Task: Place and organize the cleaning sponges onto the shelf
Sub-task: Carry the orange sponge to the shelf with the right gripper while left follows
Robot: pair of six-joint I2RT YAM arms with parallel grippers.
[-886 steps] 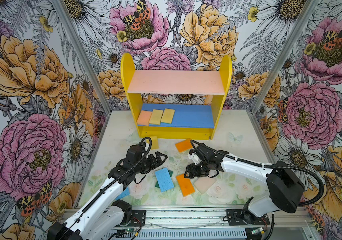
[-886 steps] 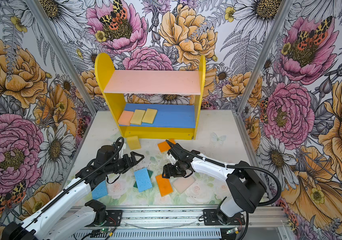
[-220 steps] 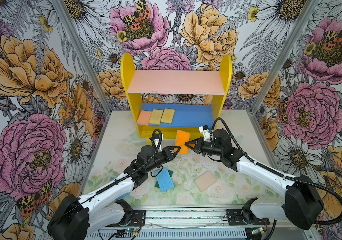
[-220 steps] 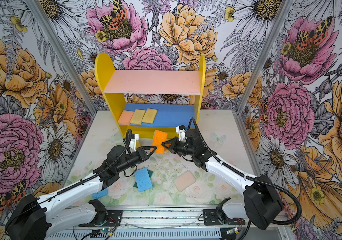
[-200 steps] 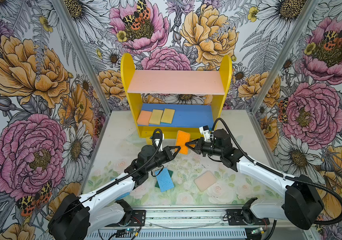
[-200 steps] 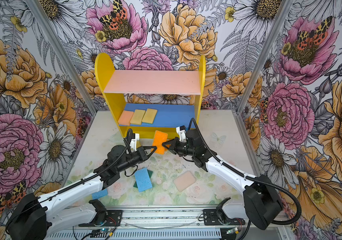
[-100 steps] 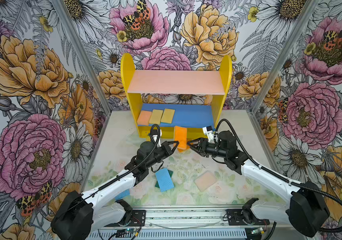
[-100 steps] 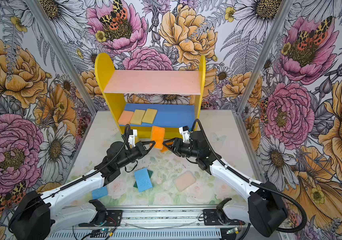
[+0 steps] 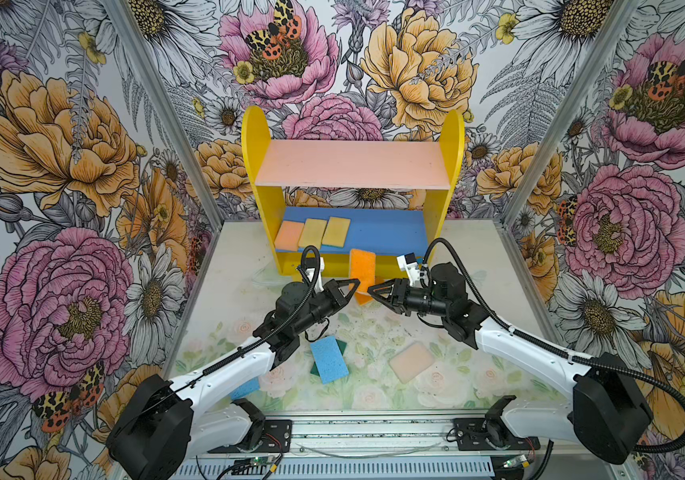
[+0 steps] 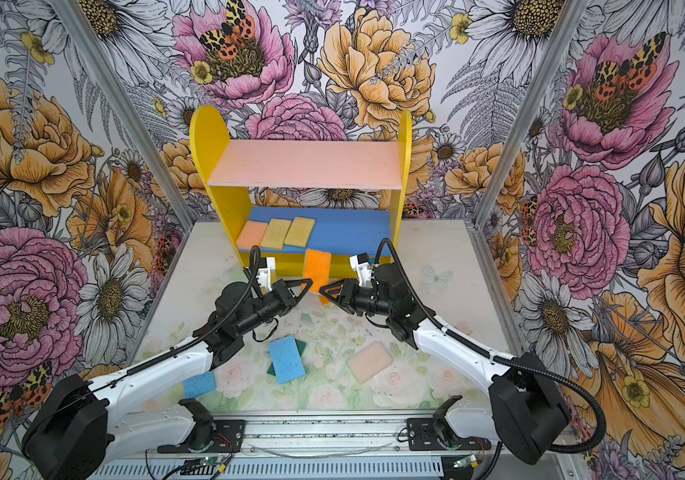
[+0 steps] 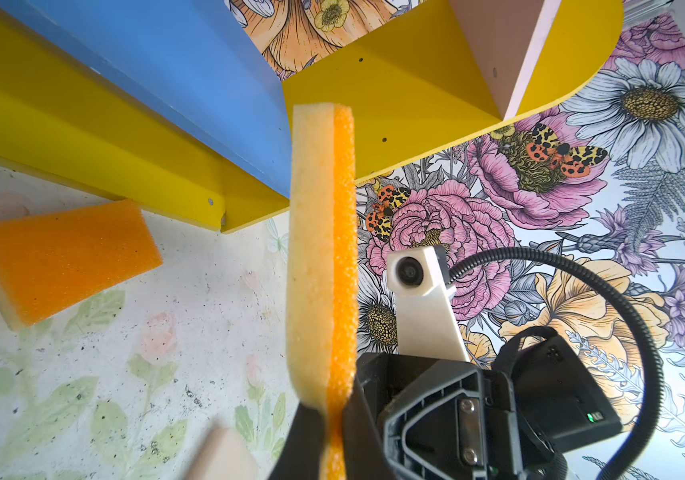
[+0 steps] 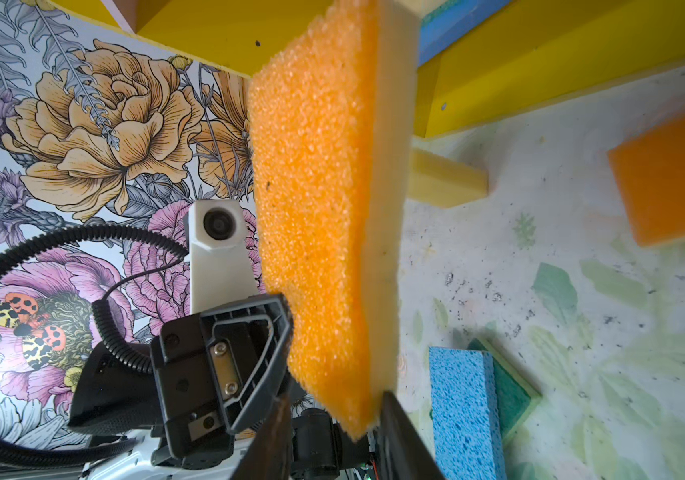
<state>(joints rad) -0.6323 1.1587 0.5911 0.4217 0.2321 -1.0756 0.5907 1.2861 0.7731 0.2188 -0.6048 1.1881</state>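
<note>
Orange sponge [image 9: 362, 266] upright before shelf [image 9: 353, 168] front, 12 o'clock. Left end effector [image 9: 355, 286] clamped on it; right end effector [image 9: 373, 291] apart, straddling its edge. Handover step, likely; next, right takes it from left.

Both top views look down from high at the front, across the bench [image 9: 374, 332] toward the shelf [image 9: 353, 166] at the back. Each wrist view sits close behind its fingers [image 11: 299, 449], facing the sponge [image 11: 322, 249] and the opposite wrist camera [image 11: 409, 272].

Ten sponges [image 9: 329, 359], one two-tier shelf [image 9: 353, 168], two robot arms [image 9: 228, 370], two claws [image 9: 356, 284]
</note>
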